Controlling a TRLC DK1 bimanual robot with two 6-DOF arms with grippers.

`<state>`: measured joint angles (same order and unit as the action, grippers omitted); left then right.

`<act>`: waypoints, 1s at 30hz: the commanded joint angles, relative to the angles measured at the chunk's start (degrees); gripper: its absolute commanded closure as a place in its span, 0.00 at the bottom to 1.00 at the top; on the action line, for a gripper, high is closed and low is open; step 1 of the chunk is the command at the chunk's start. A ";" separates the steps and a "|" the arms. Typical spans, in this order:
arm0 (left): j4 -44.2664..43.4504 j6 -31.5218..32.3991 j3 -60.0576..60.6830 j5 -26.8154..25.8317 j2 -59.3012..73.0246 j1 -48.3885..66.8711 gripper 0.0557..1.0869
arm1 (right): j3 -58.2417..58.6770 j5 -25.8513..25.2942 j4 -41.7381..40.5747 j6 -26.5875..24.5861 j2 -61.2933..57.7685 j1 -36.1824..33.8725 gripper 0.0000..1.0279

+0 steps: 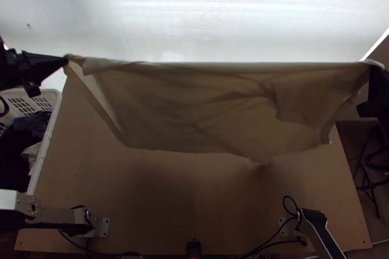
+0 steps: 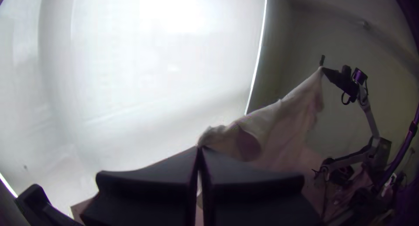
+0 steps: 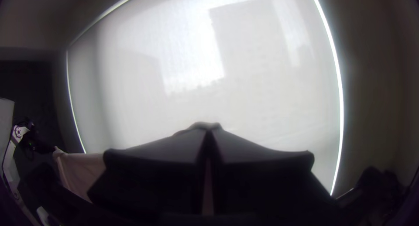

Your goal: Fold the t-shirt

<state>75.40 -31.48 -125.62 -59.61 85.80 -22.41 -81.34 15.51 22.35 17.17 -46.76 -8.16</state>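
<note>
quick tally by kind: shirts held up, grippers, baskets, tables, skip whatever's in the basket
Shirts held up: 1, the t-shirt, hanging between the grippers
Grippers: 2, the left gripper and the right gripper
Baskets: 1, the white basket
Tables: 1, the wooden table
Total: 5

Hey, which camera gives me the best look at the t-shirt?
The top view: the t-shirt hangs between left gripper and right gripper, its broad face visible. The left wrist view shows it slanting toward the right gripper; the right wrist view, parts at its jaws and near the left gripper.
</note>
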 commanded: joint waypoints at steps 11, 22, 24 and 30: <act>-22.31 23.40 -5.60 13.82 5.08 9.49 0.96 | -23.69 -0.74 1.82 -0.47 -22.14 10.10 0.97; -19.85 24.10 -5.60 30.52 14.84 21.36 0.96 | -44.61 -3.20 13.33 -1.70 -40.60 16.16 0.97; -17.56 23.40 -5.77 30.70 15.36 22.94 0.96 | -47.95 -3.20 16.59 -1.79 -42.09 17.30 0.97; -11.50 22.26 -5.60 23.32 10.09 22.59 0.96 | -50.85 -3.11 22.83 -2.23 -39.11 19.85 0.97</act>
<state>59.00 -8.60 -131.22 -32.38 98.43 -0.89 -126.54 12.45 38.44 15.31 -85.47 8.82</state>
